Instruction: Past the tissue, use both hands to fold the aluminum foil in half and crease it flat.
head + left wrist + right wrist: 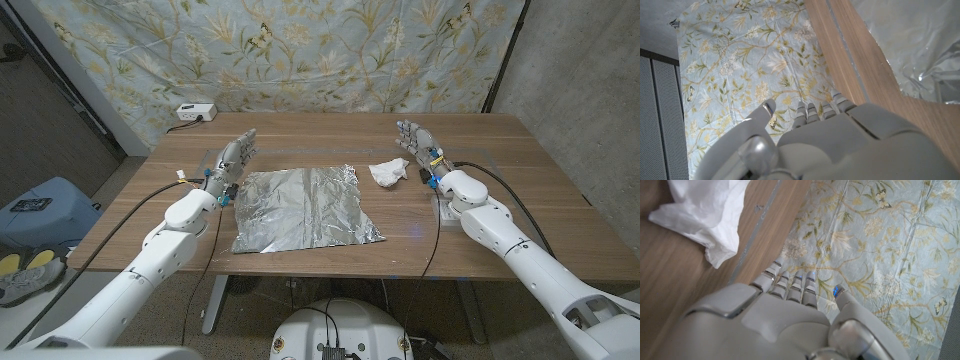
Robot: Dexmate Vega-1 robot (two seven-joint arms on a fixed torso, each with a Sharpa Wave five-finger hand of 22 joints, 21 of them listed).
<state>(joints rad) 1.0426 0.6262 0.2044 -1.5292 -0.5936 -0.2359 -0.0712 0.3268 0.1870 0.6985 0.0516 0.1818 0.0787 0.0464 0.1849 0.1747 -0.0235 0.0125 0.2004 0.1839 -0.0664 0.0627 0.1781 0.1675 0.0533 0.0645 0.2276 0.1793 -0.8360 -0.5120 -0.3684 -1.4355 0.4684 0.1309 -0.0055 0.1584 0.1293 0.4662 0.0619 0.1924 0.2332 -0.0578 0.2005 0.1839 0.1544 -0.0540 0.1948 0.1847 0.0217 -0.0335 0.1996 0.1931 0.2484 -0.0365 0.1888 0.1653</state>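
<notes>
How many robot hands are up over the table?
2. The left hand is raised beside the foil sheet's left edge, holding nothing. The right hand is raised just right of the crumpled tissue, also holding nothing.

No readable text, label, brand, number or sign anywhere; white box (195, 111) at the table's eleven o'clock too small to read; nothing legible on the floral cloth (300, 50) behind.
</notes>
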